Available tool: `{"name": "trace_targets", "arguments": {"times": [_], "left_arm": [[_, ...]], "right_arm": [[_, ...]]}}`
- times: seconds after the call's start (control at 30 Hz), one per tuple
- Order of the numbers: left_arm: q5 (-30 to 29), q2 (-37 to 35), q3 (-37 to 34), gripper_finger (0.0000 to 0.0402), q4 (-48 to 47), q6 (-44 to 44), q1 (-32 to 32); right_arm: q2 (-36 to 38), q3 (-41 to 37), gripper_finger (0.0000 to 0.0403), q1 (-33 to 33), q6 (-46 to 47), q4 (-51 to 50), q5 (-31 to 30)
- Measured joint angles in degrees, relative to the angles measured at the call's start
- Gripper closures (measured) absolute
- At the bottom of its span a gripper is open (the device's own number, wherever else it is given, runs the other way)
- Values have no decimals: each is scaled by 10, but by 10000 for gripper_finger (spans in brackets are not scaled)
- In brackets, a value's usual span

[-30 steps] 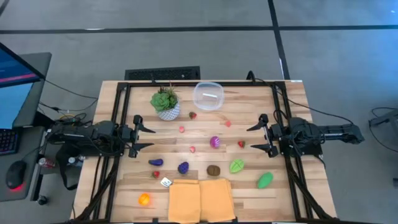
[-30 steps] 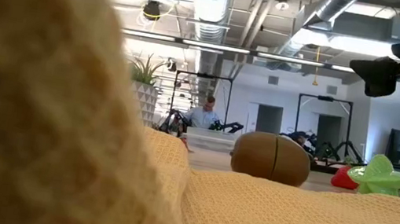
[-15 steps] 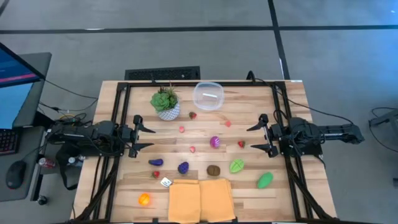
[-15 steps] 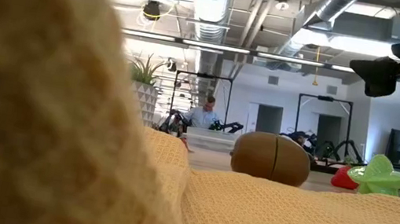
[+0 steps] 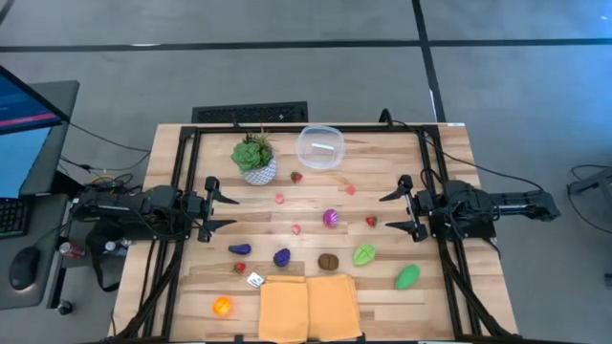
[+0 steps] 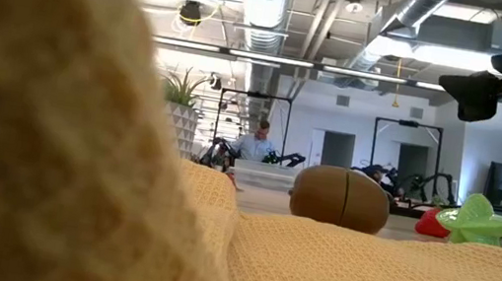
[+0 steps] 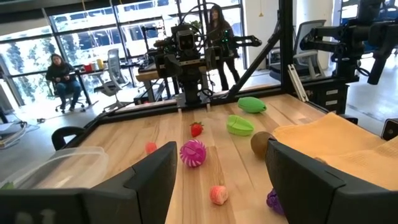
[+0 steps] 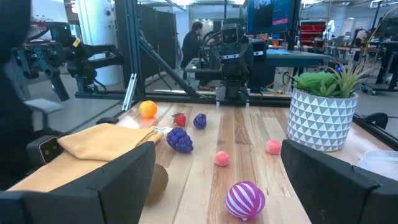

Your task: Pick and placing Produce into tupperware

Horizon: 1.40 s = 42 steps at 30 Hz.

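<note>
Across the table nothing has shifted over the last second: the left gripper (image 5: 216,204) and right gripper (image 5: 400,204) still wait at opposite edges, fingers apart and empty. The produce (image 5: 331,218) lies scattered on the wood, and the tupperware (image 5: 319,146) sits empty beside the plant (image 5: 254,159), so picking has seemingly not begun.

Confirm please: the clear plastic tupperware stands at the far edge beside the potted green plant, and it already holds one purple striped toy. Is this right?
Not quite. The clear plastic tupperware beside the potted green plant is empty. In the high view, the purple striped toy lies on the wooden table, near its middle.
</note>
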<state>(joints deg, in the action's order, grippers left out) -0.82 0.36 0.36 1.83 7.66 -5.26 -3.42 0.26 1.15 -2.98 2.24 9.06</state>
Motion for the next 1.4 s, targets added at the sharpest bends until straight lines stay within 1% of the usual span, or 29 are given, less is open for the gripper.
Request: {"name": "trace_targets", "arguments": {"times": [0.9,1.0,1.17,1.27,1.33,1.4], "left_arm": [[0,0,0,168,7,0,0],[-1,0,0,168,50,-16,0],[6,0,0,168,69,-120,0],[1,0,0,168,73,-128,0],[0,0,0,168,84,-130,0],[0,0,0,168,94,-130,0]], "right_arm": [[0,0,30,0,-2,0,0],[0,0,30,0,0,0,0],[0,0,30,0,0,4,0],[0,0,30,0,1,31,0],[0,0,30,2,31,48,0],[0,0,30,6,97,57,0]]}}
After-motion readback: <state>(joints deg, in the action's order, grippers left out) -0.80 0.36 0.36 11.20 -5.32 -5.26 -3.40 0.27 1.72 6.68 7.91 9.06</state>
